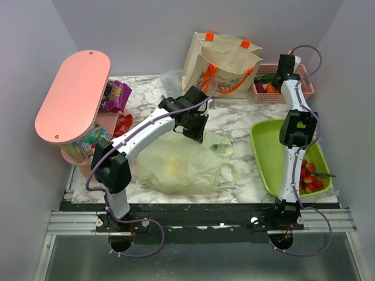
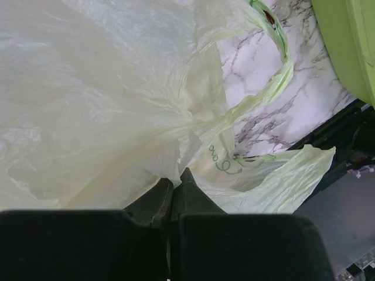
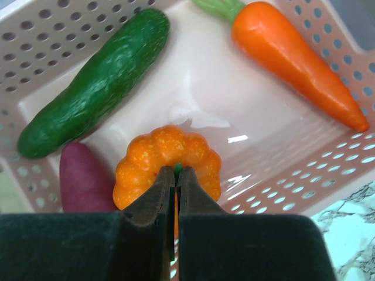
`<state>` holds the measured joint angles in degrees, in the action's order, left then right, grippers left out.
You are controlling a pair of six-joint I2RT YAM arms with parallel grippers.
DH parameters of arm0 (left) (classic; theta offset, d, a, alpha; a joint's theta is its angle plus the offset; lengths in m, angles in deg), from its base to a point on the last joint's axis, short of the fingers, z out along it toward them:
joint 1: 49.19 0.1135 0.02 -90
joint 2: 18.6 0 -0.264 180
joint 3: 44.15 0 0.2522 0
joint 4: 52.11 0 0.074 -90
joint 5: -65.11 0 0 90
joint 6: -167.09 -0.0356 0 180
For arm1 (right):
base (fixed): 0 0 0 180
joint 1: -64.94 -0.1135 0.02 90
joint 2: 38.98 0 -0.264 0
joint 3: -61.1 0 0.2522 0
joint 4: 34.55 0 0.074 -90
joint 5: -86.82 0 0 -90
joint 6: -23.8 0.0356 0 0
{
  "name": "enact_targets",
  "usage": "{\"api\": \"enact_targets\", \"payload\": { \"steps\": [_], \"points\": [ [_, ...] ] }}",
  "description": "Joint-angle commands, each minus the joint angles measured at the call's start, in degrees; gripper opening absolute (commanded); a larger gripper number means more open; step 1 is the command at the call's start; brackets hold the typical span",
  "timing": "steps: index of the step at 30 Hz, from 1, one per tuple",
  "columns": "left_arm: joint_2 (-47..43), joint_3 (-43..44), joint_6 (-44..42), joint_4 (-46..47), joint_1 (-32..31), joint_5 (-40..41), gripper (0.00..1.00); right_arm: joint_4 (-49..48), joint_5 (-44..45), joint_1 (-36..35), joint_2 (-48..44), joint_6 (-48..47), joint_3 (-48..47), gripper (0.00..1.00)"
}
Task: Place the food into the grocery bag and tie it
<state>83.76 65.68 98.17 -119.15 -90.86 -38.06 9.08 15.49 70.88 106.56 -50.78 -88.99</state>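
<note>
White, grey-veined marble table sat between plain pale grey walls, with a black rail along its near edge. The left pincer had its jaws pressed together on a gathered fold of the grocery bag, whose crinkled film spread ahead of and to the left of the tips. 1 loop handle curled ahead to their right. A curly green print just right of the tips was not readable. The food showed as a yellow blur inside the bag, on the near side of that pincer. The right pincer was closed on the green stem of a toy pumpkin in a pink perforated basket. A cucumber lay ahead to its left, a carrot ahead to its right, and a purple vegetable just left of it. Print on the snack packets under the pink shelf was too small to read.
</note>
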Motion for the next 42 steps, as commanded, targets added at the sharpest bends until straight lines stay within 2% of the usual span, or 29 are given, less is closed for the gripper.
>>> {"api": "enact_targets", "payload": {
  "steps": [1,9,12,21,28,33,38,42],
  "points": [
    [0.22,0.05,0.80,1.12,2.21,-4.53,0.00,-1.33,-5.44,-1.28,-6.07,1.86,2.53,0.01],
    [-3.12,-1.62,0.54,1.90,3.77,-9.58,0.00,-1.33,-4.22,-4.59,-12.86,2.24,5.83,0.01],
    [-4.79,-2.73,0.86,1.58,3.73,-10.10,0.00,-1.06,-2.18,-5.64,-17.13,2.35,9.78,0.01],
    [-10.83,-6.05,4.78,1.04,3.78,-9.14,0.00,-1.29,-4.00,-5.84,-35.34,4.11,27.04,0.01],
    [-13.43,-6.90,5.29,-0.31,3.70,-9.05,0.00,-1.45,-15.90,-5.93,-52.22,11.52,44.77,0.01],
    [-14.12,-5.13,3.95,-3.92,3.67,-6.69,0.00,1.36,-22.21,-5.93,-61.27,11.96,52.84,0.01],
    [-14.65,-5.54,4.37,-3.86,3.70,-6.64,0.00,4.81,-33.32,-5.93,-69.53,13.08,60.84,0.01],
    [-14.73,-5.54,5.82,-3.42,3.70,-6.45,0.00,6.77,-35.66,-5.93,-78.15,13.53,68.78,0.01]
  ]
}}
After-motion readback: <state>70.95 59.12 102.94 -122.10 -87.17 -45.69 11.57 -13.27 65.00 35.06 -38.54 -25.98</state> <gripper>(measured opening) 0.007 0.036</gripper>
